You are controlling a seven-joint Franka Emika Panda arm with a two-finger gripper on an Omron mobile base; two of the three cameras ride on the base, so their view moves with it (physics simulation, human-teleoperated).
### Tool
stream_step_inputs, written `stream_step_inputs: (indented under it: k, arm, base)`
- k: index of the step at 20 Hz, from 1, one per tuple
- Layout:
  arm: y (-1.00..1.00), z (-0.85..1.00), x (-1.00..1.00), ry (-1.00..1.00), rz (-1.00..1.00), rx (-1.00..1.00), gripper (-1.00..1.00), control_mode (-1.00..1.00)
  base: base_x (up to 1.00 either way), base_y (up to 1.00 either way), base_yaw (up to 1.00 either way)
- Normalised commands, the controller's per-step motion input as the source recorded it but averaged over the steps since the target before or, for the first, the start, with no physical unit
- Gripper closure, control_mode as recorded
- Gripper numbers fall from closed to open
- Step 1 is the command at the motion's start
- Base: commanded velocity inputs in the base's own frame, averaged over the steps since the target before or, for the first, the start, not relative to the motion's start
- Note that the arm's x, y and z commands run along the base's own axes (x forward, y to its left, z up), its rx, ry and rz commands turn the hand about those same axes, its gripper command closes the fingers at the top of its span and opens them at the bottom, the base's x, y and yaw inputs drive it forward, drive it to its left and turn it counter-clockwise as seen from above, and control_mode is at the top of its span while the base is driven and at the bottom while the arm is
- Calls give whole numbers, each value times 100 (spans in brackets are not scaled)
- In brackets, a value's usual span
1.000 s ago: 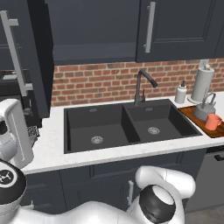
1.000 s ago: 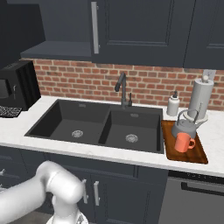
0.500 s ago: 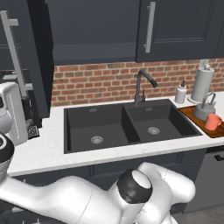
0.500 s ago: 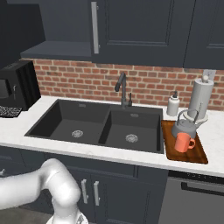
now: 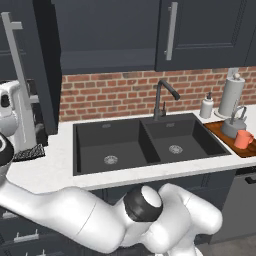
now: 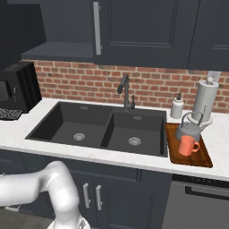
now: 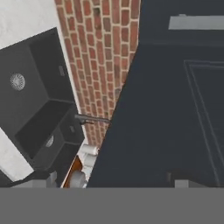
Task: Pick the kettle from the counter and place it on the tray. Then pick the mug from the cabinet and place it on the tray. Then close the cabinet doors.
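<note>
The grey kettle point(image 6: 189, 129) and the orange-red mug point(image 6: 188, 146) both stand on the wooden tray point(image 6: 202, 157) at the right end of the counter point(image 6: 134, 157). They also show at the far right in the left base view, kettle point(image 5: 233, 125) and mug point(image 5: 243, 139). The cabinet point(image 6: 53, 50) stands open on its left side, its shelf bare. Its left door point(image 5: 47, 75) swings out toward me, and the right door point(image 6: 134, 27) is closed. My gripper point(image 7: 109, 183) is open and holds nothing, facing a dark door panel point(image 7: 175, 109). My hand point(image 5: 9, 106) is beside the open door's silver handle point(image 5: 19, 85).
A black double sink point(image 6: 103, 127) with a dark faucet point(image 6: 125, 91) fills the middle of the counter. A soap bottle point(image 6: 177, 107) and a white paper-towel roll point(image 6: 205, 99) stand behind the tray. A black coffee machine point(image 6: 18, 87) sits at the left.
My hand has risen along the left edge of the left base view, up beside the open door's handle, and the arm has swung further left. Kettle, mug and tray have not moved.
</note>
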Motion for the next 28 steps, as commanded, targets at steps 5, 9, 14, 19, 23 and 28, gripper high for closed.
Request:
stream_step_inputs:
  k: [5,9,14,19,23,28]
  arm:
    - [-64,33,10,-9,-5,1,-100,-100]
    - [-76,28,25,-5,-4,3,-100,-100]
    - [-85,12,41,-1,-2,7,-100,-100]
    - [-83,1,59,0,0,11,-100,-100]
    - [-77,0,73,0,0,12,-100,-100]
    - [-69,0,82,-1,0,14,-100,-100]
  base:
    - [0,0,0]
    - [0,0,0]
    - [0,0,0]
    - [0,0,0]
    - [0,0,0]
    - [0,0,0]
